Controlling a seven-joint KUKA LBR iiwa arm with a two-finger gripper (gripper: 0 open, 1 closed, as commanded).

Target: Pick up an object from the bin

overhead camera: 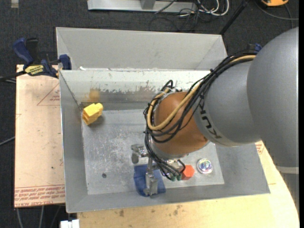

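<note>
Gripper [151, 184] hung low over blue lump [140, 180] by near wall of bin [71, 141]; claw state could not be told. Best: grip lump squarely, lift straight, clear of wall.

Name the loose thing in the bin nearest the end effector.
The blue lump right beneath the end effector; the small orange piece sits beside it, the yellow block far off.

Arm [266, 94] from R, end effector [151, 183] low, vertical.
</note>
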